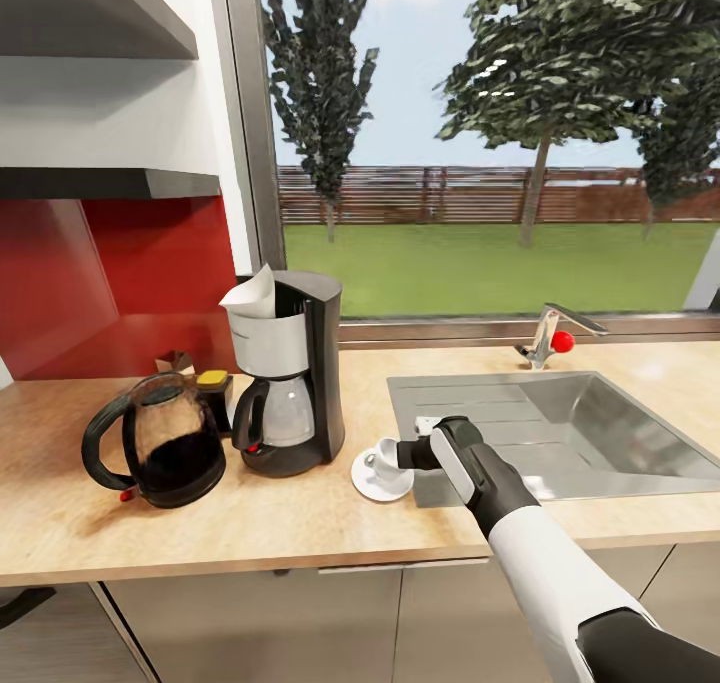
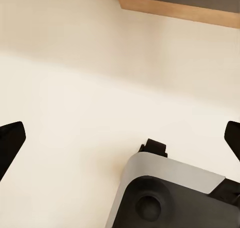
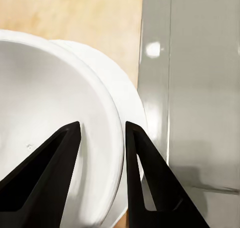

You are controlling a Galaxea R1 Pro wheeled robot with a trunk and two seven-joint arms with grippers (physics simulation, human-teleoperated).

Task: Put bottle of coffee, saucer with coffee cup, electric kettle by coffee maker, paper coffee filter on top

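Mostly risk now: right gripper [image 1: 400, 455] sits at the cup [image 1: 386, 460], which is on the saucer [image 1: 370, 485] just right of the coffee maker [image 1: 290, 373]. Right wrist view shows the fingers [image 3: 60, 158] narrowly apart, straddling the cup [image 3: 55, 138] rim, one inside, one outside; whether they pinch it or just flank it, cannot tell. If it pulls back while clamped, the cup likely drags or tips off the saucer [image 3: 127, 103]. The saucer lies right at the sink [image 1: 590, 433] edge, so a nudge right could slide it onto the steel. A sweep left could hit the coffee maker and shake off the filter [image 1: 255, 293] perched on top.

Left gripper [image 2: 120, 138]: fingertips wide apart at the frame edges, nothing between them, over a pale surface.

Surface: long light wood counter [image 1: 250, 523], sink set in at right, tap [image 1: 550, 335] behind. Kettle [image 1: 165, 453] at left of the coffee maker, coffee bottle [image 1: 212, 388] behind between them. Room: red backsplash, shelves [image 1: 110, 181] upper left, big window with lawn, trees and fence.
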